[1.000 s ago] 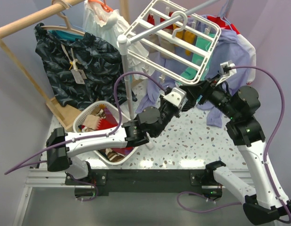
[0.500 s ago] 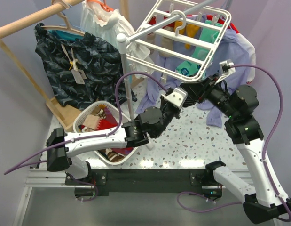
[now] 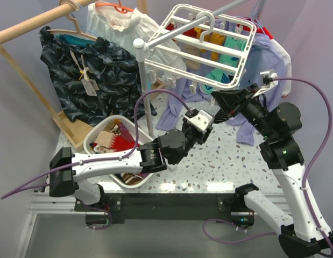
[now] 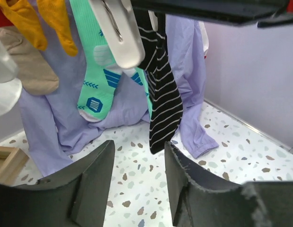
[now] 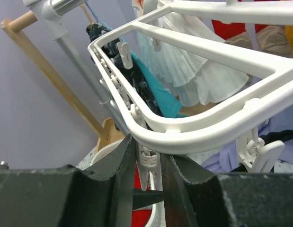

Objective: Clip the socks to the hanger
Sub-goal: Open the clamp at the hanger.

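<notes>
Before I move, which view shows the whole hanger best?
Top view: the hanger shows whole from above. Right wrist shows only one corner, close up; left wrist shows only a clip.

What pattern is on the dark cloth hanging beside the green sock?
Thin white stripes on black. The dark cloth shows best in the left wrist view.

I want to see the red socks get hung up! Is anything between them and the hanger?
Yes, maybe. The socks lie in the basket, and a white pole stands between it and the hanger in the top view. The left arm also crosses over the basket.
</notes>
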